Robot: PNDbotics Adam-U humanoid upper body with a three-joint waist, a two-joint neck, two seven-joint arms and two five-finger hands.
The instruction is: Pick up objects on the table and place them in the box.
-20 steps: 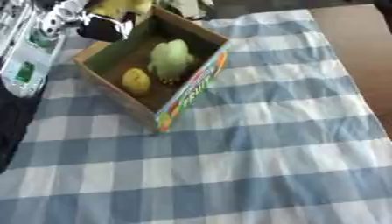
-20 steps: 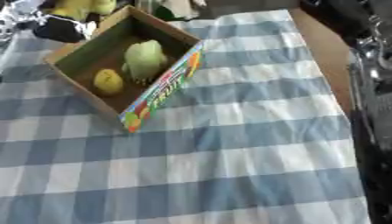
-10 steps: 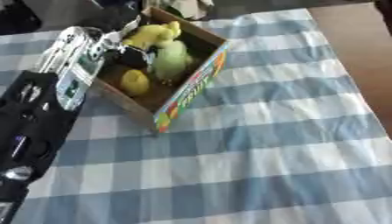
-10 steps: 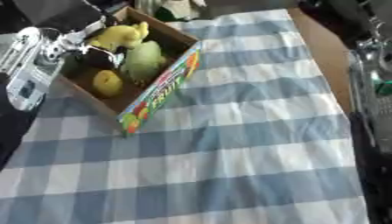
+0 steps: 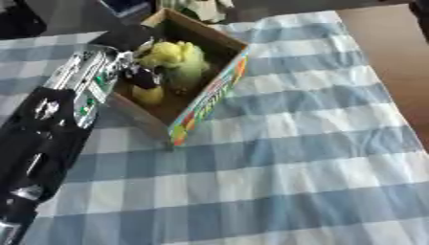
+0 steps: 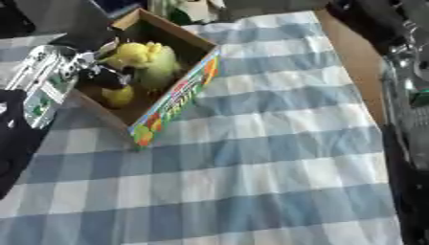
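Fingers of the left hand (image 5: pixel 144 76) are dark and hard to read inside the box (image 5: pixel 209 98); I cannot tell if they hold the yellow toy (image 5: pixel 172 53) lying there beside a small yellow fruit (image 5: pixel 148 94). Risk: the wrist may catch the near wall and drag the box across the counter (image 5: pixel 293 167).

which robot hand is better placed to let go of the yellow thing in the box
The left. The left robot hand is over the open cardboard box, at the yellow fruit-like object. The right arm is only along the table's right edge, its hand partly in view.
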